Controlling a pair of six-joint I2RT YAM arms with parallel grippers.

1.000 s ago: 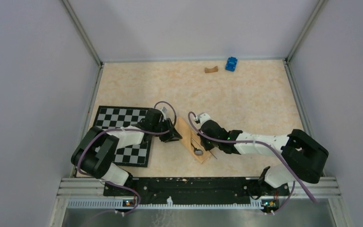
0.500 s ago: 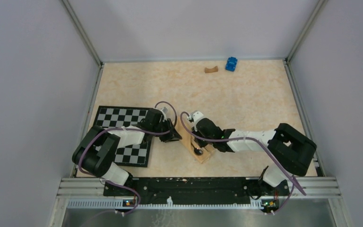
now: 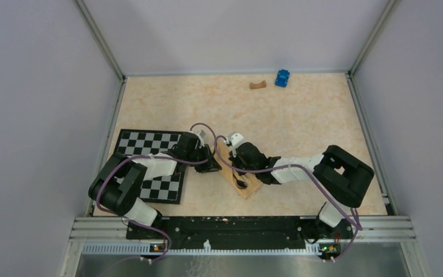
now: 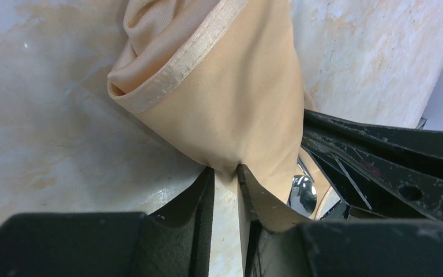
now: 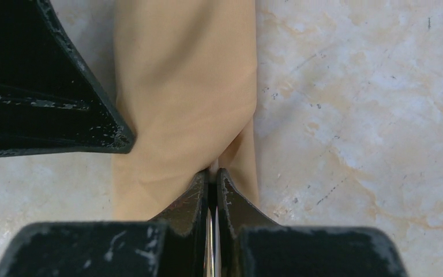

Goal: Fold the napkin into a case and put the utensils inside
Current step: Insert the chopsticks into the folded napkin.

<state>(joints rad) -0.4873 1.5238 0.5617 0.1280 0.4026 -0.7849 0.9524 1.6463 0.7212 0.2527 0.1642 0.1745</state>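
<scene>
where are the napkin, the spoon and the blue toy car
napkin (image 4: 231,98), left wrist view, middle of the cloth
spoon (image 4: 303,194), left wrist view, its shiny bowl
blue toy car (image 3: 282,77), top external view, its body

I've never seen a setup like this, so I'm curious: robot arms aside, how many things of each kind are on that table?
Peach-orange cloth folded into a long strip: 1
Black-and-white checkerboard mat: 1
Cutlery: 2 (shiny silver round-bowled metal spoon; thin silver piece pinched in the right gripper)
Blue toy car: 1
Brown curved wooden block: 1
Total: 6
</scene>
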